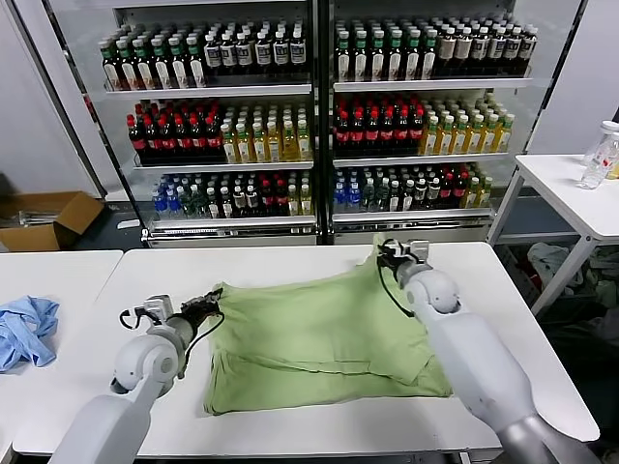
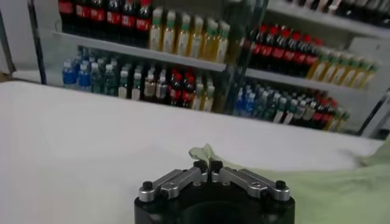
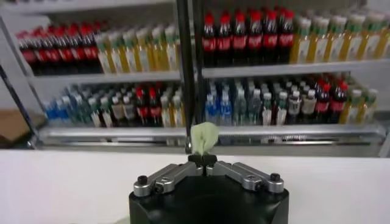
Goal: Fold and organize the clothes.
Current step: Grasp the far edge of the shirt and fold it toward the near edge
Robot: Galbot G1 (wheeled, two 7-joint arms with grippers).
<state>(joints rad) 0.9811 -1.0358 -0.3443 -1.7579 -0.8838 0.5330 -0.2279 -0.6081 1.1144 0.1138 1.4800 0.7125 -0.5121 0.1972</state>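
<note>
Your left gripper (image 1: 209,305) is pinched shut on the shirt (image 1: 319,338) at its left corner, right gripper (image 1: 385,253) clamped on the far corner, probably lifted slightly off the table (image 1: 290,263).

Looks like a shop mock-up inside a lab: two glass-door drink coolers (image 1: 319,116) packed with rows of bottles (image 1: 377,126), plain white worktops (image 1: 319,425) in front, a cardboard box (image 1: 44,220) on the floor.
</note>
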